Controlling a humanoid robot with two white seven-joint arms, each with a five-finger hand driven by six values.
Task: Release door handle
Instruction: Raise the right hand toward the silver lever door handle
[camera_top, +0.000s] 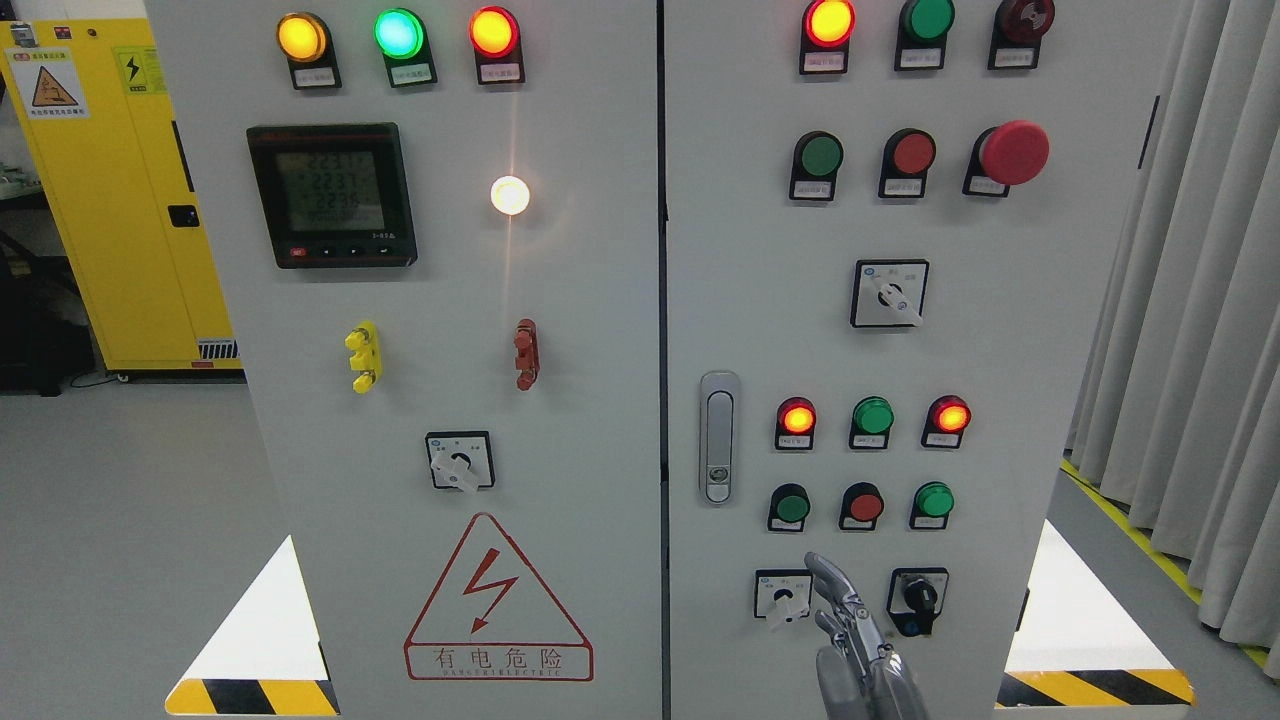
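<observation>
The silver door handle (718, 437) sits flush and upright on the right door of the grey electrical cabinet (600, 480), just right of the centre seam. My right hand (838, 605) rises from the bottom edge, below and to the right of the handle and clear of it. Its metal fingers (826, 575) are stretched out and hold nothing; the tips point up towards the white rotary switch (783, 596). Both cabinet doors look closed. My left hand does not show.
Lit indicator lamps, push buttons, a red emergency button (1012, 152) and a black rotary switch (917, 600) cover the right door. The left door carries a meter display (331, 194) and a warning triangle (498, 600). A yellow cabinet (110, 190) stands back left, grey curtains (1190, 320) at right.
</observation>
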